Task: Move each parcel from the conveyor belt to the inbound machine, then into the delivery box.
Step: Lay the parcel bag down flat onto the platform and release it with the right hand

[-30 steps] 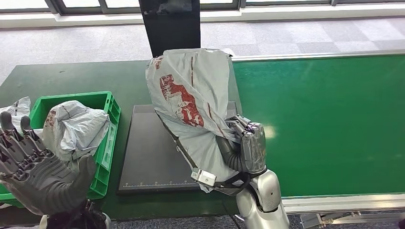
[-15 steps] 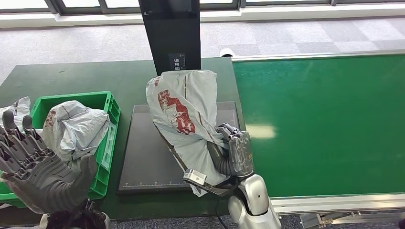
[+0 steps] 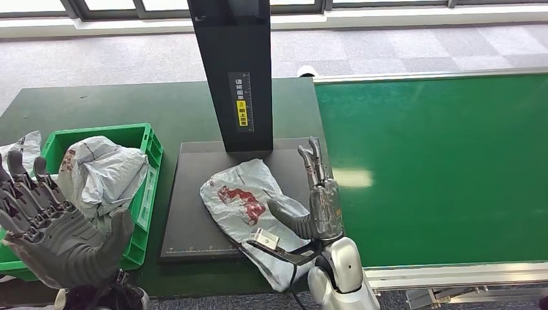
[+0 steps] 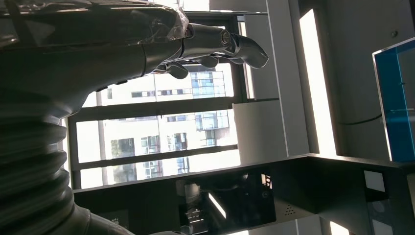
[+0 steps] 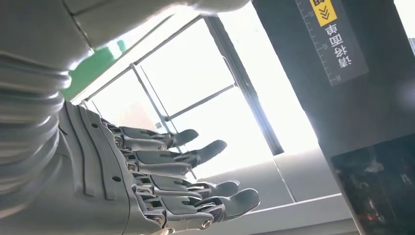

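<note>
A grey parcel (image 3: 240, 199) with red print lies flat on the black platform (image 3: 194, 213) of the inbound machine, its near end hanging past the platform's front edge. My right hand (image 3: 318, 194) stands just right of it with straight fingers (image 3: 313, 158) pointing away from me. The thumb (image 3: 284, 213) rests against the parcel and grips nothing. The right wrist view shows the same right hand (image 5: 161, 181) with fingers stretched out beside the machine's post (image 5: 333, 49). My left hand (image 3: 55, 226) is held up with spread fingers in front of the green delivery box (image 3: 152, 150), and the left hand (image 4: 98, 44) holds nothing.
The green box holds another grey parcel (image 3: 97, 171), and a further bag (image 3: 22, 145) lies left of it. The machine's tall black post (image 3: 236, 71) rises behind the platform. The green conveyor belt (image 3: 439, 168) runs along the right.
My right hand brought the upright parcel down onto the platform and let it go; its fingers have straightened. The left hand has barely moved.
</note>
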Available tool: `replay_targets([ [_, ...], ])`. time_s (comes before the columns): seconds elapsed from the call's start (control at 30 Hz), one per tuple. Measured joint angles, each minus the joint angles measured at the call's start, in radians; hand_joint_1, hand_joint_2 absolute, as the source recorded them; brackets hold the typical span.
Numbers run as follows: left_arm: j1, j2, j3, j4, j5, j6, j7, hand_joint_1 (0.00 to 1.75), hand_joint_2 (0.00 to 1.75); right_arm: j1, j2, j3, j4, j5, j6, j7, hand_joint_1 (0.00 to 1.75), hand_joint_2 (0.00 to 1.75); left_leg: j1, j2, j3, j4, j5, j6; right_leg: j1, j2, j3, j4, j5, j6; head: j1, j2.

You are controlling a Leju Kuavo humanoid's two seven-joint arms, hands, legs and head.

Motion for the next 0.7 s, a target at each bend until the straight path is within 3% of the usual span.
replay_targets([
  [0.7, 0.0, 0.001, -0.001, 0.0, 0.0, 0.0, 0.0, 0.0, 1.75, 0.0, -0.009, 0.001, 0.0, -0.002, 0.0, 0.027, 0.0, 1.75, 0.0, 0.0, 0.0, 0.0, 0.0, 0.0, 0.0, 0.0, 0.0, 0.0, 0.0, 0.0, 0.0, 0.0],
])
